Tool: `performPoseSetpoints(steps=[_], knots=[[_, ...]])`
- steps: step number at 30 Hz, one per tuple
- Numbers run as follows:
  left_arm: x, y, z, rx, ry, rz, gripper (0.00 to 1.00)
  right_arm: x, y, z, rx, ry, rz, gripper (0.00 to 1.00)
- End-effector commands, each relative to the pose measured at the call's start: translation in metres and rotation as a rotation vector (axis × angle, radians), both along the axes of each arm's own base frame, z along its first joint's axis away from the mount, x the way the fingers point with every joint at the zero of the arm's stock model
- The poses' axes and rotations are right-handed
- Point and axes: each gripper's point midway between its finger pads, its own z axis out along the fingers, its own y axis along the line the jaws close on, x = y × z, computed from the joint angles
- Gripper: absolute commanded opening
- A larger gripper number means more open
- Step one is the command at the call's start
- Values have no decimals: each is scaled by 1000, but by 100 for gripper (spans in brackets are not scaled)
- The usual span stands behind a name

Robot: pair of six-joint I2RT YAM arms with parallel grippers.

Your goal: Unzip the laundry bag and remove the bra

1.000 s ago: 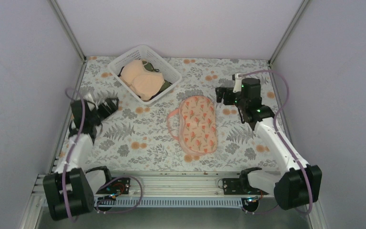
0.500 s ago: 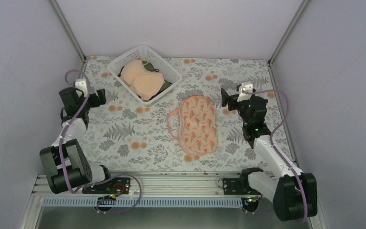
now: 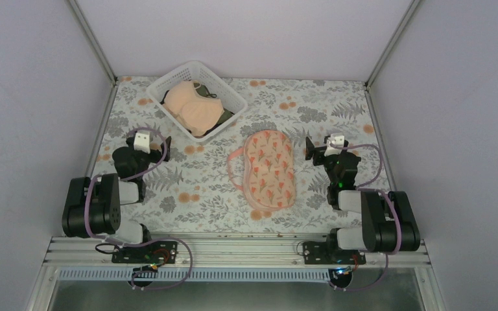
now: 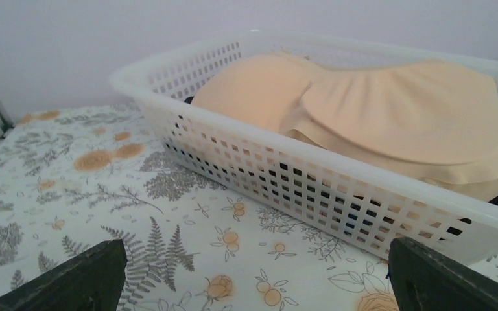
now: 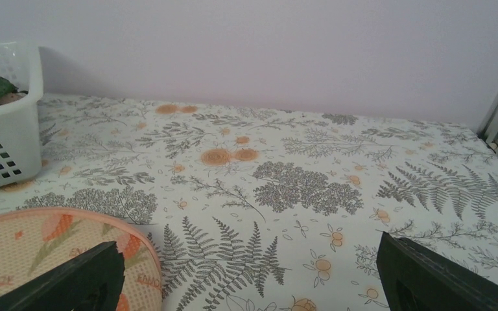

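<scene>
Mid-frame, laundry bag (image 3: pixel 269 170) lies flat; L gripper (image 3: pixel 166 144) & R gripper (image 3: pixel 309 149) gape wide, nothing held. My worry: bra (image 3: pixel 191 107), heaped in basket (image 3: pixel 162 81) upper left, spills if nudged.

Worktop (image 3: pixel 188 188), covered in a pale print of grey ferns and orange blossoms. Far left of centre: white plastic lattice basket (image 3: pixel 170 74), set at an angle to the worktop's edges. Centre, slightly right: peach-pink laundry bag (image 3: pixel 270 167) with orange-red flowers, lying flat, long axis running near to far, apart from the basket.
</scene>
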Motion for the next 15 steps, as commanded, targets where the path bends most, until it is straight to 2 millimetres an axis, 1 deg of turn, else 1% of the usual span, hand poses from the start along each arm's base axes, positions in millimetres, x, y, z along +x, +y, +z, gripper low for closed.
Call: performPoseSetpoints(steps=[1, 3, 4, 5, 6, 7, 8, 9, 10, 11, 13, 14, 15], knots=[[4, -11, 29, 70, -164, -56, 100, 2, 4, 24, -47, -151, 34, 100], [-2, -17, 34, 97, -206, -65, 100, 3, 3, 15, -48, -146, 32, 100], [-4, -17, 33, 97, -211, -58, 100, 4, 2, 18, -43, -170, 25, 100], [-3, -15, 32, 103, -203, -46, 100, 9, 0, 20, -41, -166, 14, 100], [-1, -15, 29, 115, -193, -23, 100, 16, -1, 14, -35, -125, 12, 100], [-1, -18, 23, 135, -190, -21, 100, 19, -2, 10, -24, -100, 16, 100], [-5, -25, 27, 142, -241, -38, 100, 20, -4, 11, -16, -102, 17, 100], [-6, -26, 27, 148, -242, -41, 100, 21, -5, 10, -11, -96, 16, 100], [-4, -26, 21, 154, -190, -40, 100, 21, -6, 10, -8, -92, 14, 100], [-2, -24, 20, 148, -185, -27, 100, 21, -7, 10, -7, -95, 14, 100], [-2, -22, 27, 138, -226, -13, 100, 21, -9, 10, -1, -92, 0, 100], [0, -22, 22, 142, -189, -16, 100, 22, -11, 9, 3, -87, -16, 100], [0, -22, 23, 143, -197, -15, 100, 25, -13, 9, 8, -83, -26, 100]])
